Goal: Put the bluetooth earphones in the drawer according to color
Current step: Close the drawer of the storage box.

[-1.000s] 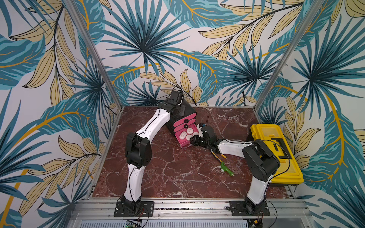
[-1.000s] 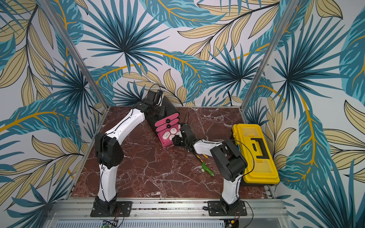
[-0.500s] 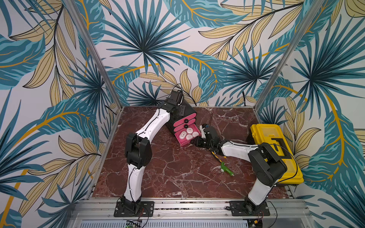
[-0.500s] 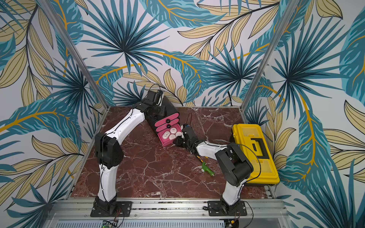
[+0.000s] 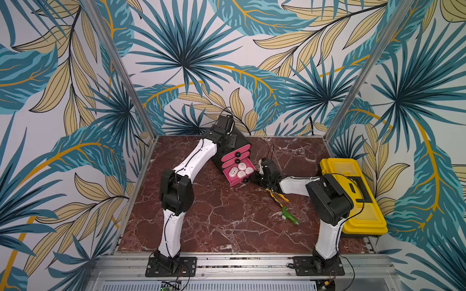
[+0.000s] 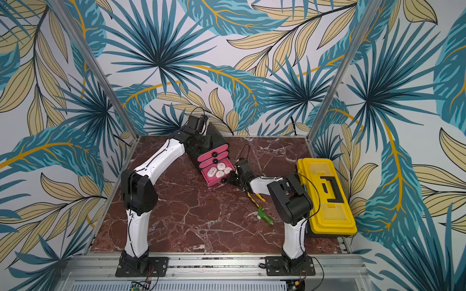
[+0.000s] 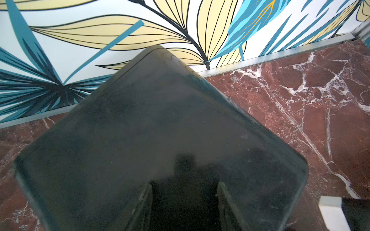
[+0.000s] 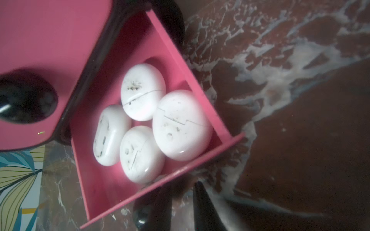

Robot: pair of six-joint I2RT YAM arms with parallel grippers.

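**Right fingers** [image 8: 201, 200]: slightly parted and empty. The tips sit just beside the front panel of the bottom drawer [image 8: 180, 62], next to its black knob [image 8: 141, 217]. Whether they touch the panel cannot be told. In both top views they come in from the drawer's 4 o'clock.

**Left fingers** [image 7: 146, 202]: parted, grasping nothing, tips set on the black top of the drawer cabinet [image 5: 233, 141].

**Bottom drawer**: pink, standing open toward 5 o'clock.

**White earphone cases** [image 8: 143, 92]: four, lying together inside the bottom drawer and touching one another. Their shells are scuffed.

**Drawer cabinet**: at 12 o'clock on the bench [image 5: 214, 226], near the back wall and turned at an angle. The two upper pink drawers are shut.

**Pliers** [image 5: 276, 195]: yellow-handled, at 4 o'clock from the bottom drawer, partly under the right arm.

**Green tool** [image 5: 290, 216]: at 5 o'clock from the pliers, near them, lying flat.

**Yellow toolbox** [image 5: 353, 196]: lid closed, at the bench's 3 o'clock edge.
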